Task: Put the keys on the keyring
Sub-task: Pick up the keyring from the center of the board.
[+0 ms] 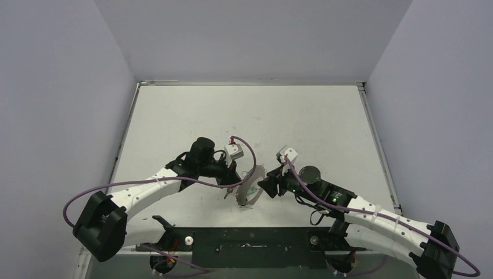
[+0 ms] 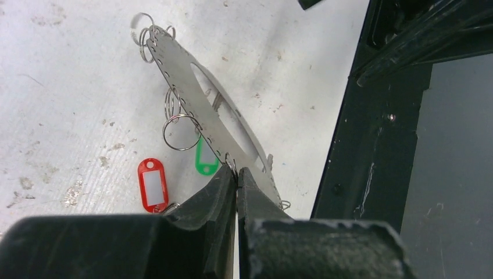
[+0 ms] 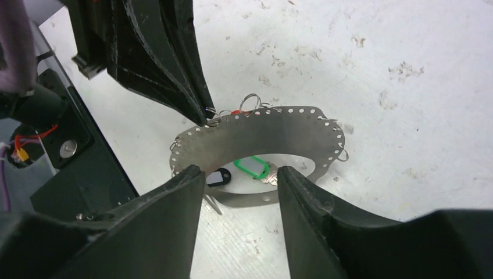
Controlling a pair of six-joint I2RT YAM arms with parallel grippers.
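Bare tabletop (image 1: pixel 261 116) beyond tilted keyring (image 1: pixel 249 187)

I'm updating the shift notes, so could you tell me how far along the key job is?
Done: the left gripper is shut on the keyring at its rim, tilting it up off the table. In hand: the right gripper, open, faces the green-tagged key seen through the ring's opening. Left: the red-tagged key lies on the table; whether either key is hooked on, I cannot tell.
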